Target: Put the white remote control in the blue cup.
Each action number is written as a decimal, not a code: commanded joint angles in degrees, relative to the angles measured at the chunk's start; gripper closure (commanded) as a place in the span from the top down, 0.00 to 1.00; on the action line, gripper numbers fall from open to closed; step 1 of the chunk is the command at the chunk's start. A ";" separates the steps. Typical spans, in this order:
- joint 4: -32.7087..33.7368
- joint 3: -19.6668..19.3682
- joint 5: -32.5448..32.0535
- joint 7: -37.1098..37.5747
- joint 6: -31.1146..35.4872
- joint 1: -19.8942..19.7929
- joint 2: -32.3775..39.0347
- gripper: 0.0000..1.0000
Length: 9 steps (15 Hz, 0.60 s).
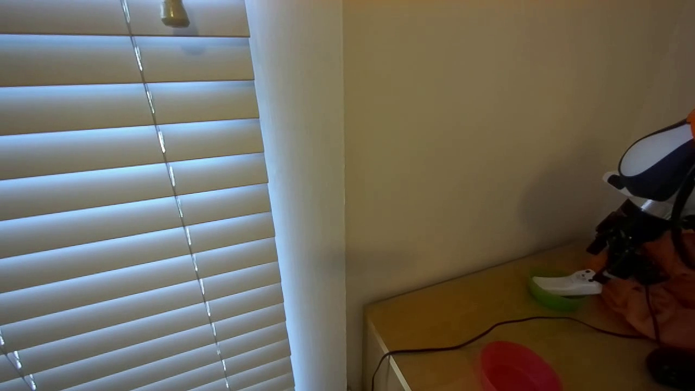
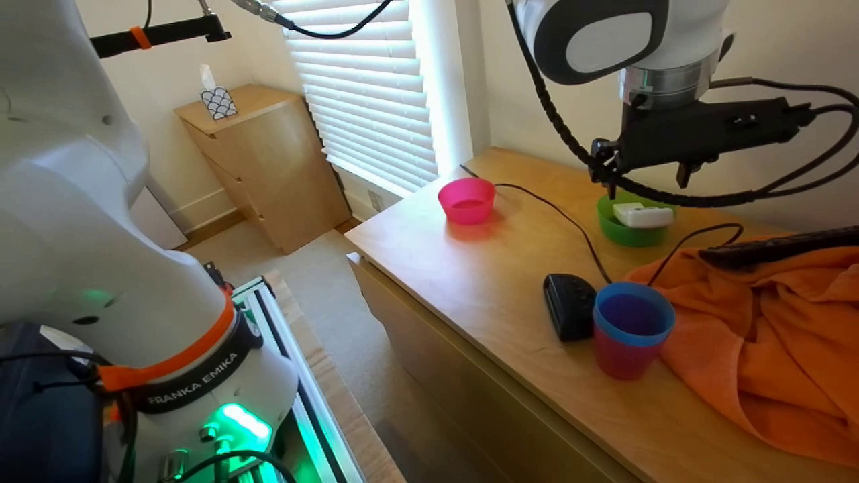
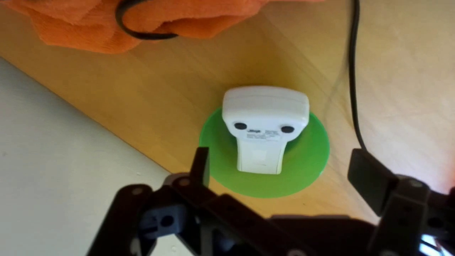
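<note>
The white remote control [image 3: 263, 124] lies face down in a shallow green bowl [image 3: 266, 188], its wide end over the rim. Both also show in both exterior views, the remote [image 1: 567, 284] [image 2: 645, 217] resting in the bowl [image 1: 548, 302] [image 2: 627, 235]. My gripper [image 3: 280, 161] is open and empty. In an exterior view the gripper [image 2: 645, 180] hangs above the bowl, with its cable crossing in front. The blue cup [image 2: 634, 339] stands upright, with a pink lower part, beside the orange cloth; it is out of view in the wrist view.
A pink bowl [image 2: 468, 202] stands near the dresser's far end. A dark device [image 2: 570, 306] sits beside the blue cup, with a black cord [image 2: 570, 225] running across the top. A crumpled orange cloth [image 2: 792, 335] covers one side. The wall [image 1: 461, 163] rises behind the green bowl.
</note>
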 commanded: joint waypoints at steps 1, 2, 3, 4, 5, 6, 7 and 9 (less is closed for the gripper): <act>3.15 -0.32 -5.17 3.63 -1.95 -1.45 3.45 1.00; 3.53 -0.27 -6.25 4.65 -2.03 -1.62 4.13 1.00; 3.98 0.38 -6.51 4.74 -2.65 -2.19 4.73 1.00; 4.32 1.35 -6.11 4.11 -3.24 -2.92 5.17 1.00; 4.52 1.81 -5.96 3.99 -3.92 -3.18 5.39 1.00; 4.80 2.02 -6.04 4.18 -4.43 -3.25 5.66 1.00; 4.94 2.32 -5.77 4.25 -5.06 -3.40 5.66 1.00; 5.32 1.08 -7.47 7.15 -4.70 -2.22 6.19 1.00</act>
